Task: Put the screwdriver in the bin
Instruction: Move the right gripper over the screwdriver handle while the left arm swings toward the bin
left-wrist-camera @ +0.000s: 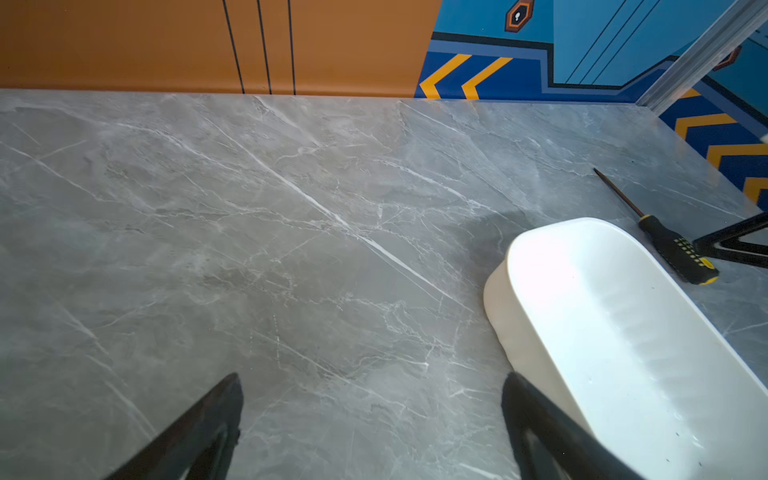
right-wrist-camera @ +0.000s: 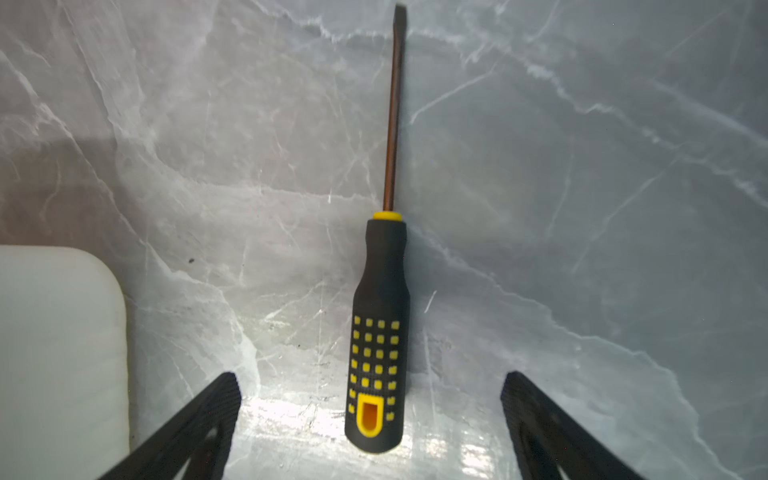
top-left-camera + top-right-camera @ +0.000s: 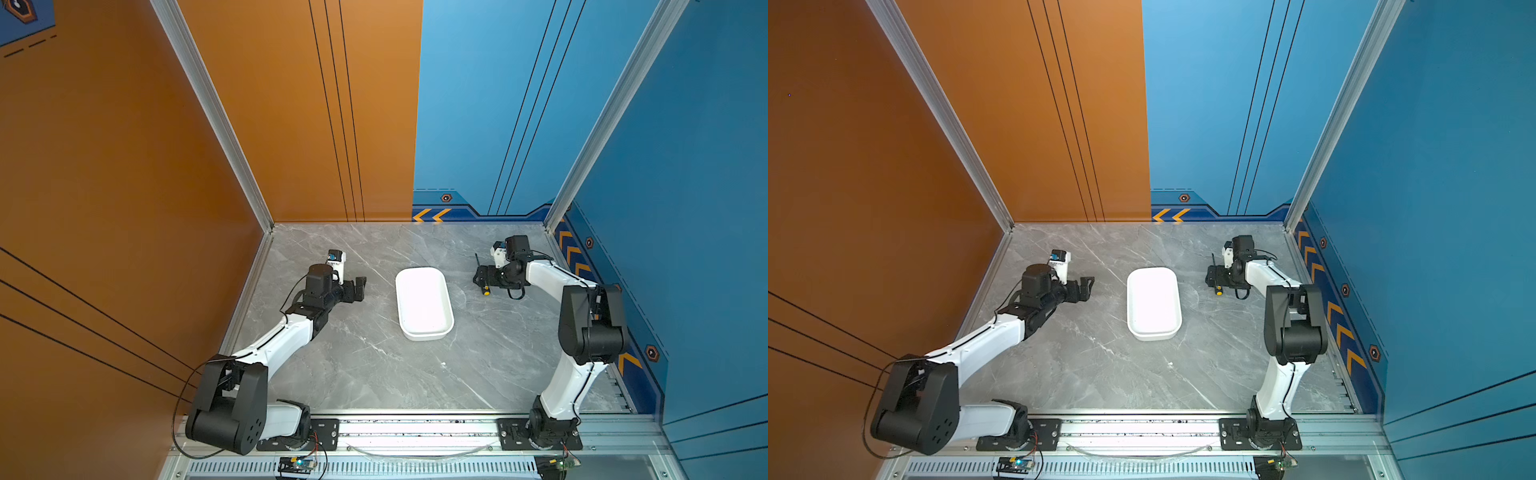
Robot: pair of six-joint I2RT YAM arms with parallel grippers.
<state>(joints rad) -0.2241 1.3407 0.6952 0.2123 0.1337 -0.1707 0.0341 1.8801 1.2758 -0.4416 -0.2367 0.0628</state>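
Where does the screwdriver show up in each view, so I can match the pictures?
Top view: screwdriver just right of the bin, yellow cap showing.
Top view: screwdriver again just right of the bin.
Left wrist: screwdriver beyond the bin's far long wall.
Right wrist: screwdriver mid-picture, bin corner beside its handle.
Shared landmark: the white bin.

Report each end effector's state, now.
Left end effector: open, empty.
Right end effector: open, astride the screwdriver handle, not gripping it.

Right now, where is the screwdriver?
The screwdriver lies flat on the table, just right of the white bin in both top views, with the open right gripper over its handle.
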